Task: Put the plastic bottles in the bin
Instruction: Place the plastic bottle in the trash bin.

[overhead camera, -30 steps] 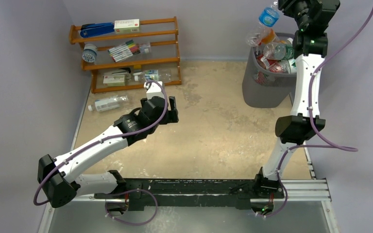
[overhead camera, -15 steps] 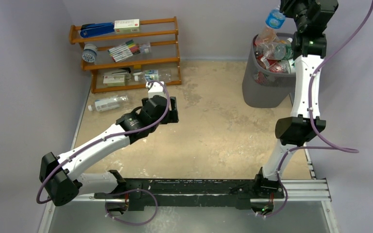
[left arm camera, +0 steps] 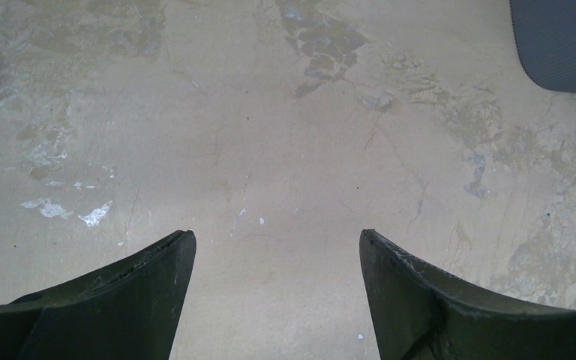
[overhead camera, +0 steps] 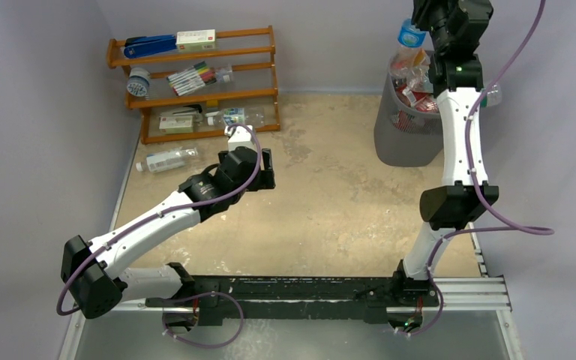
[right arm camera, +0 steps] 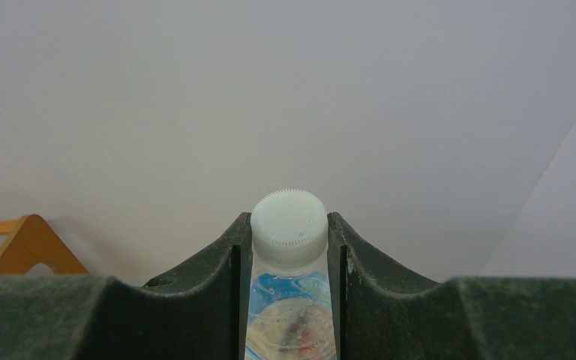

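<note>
My right gripper [overhead camera: 423, 16] is shut on the neck of a clear plastic bottle [overhead camera: 409, 39] with a blue label, holding it above the dark mesh bin [overhead camera: 403, 139]. In the right wrist view the fingers [right arm camera: 240, 247] clamp just below its white cap [right arm camera: 289, 225]. Several bottles [overhead camera: 414, 81] fill the bin to its rim. My left gripper [overhead camera: 267, 171] is open and empty over the table's middle [left arm camera: 277, 237]. One bottle [overhead camera: 166, 159] lies on the table by the shelf rack, another [overhead camera: 234, 116] on its bottom shelf.
A brown wooden shelf rack [overhead camera: 195, 81] at the back left holds markers, a blue stapler [overhead camera: 148, 46] and small boxes. The bin's corner shows at the top right of the left wrist view [left arm camera: 562, 45]. Grey walls close in on all sides.
My right gripper has moved left with the bottle, which now hangs more upright over the bin. The left arm has barely moved.
</note>
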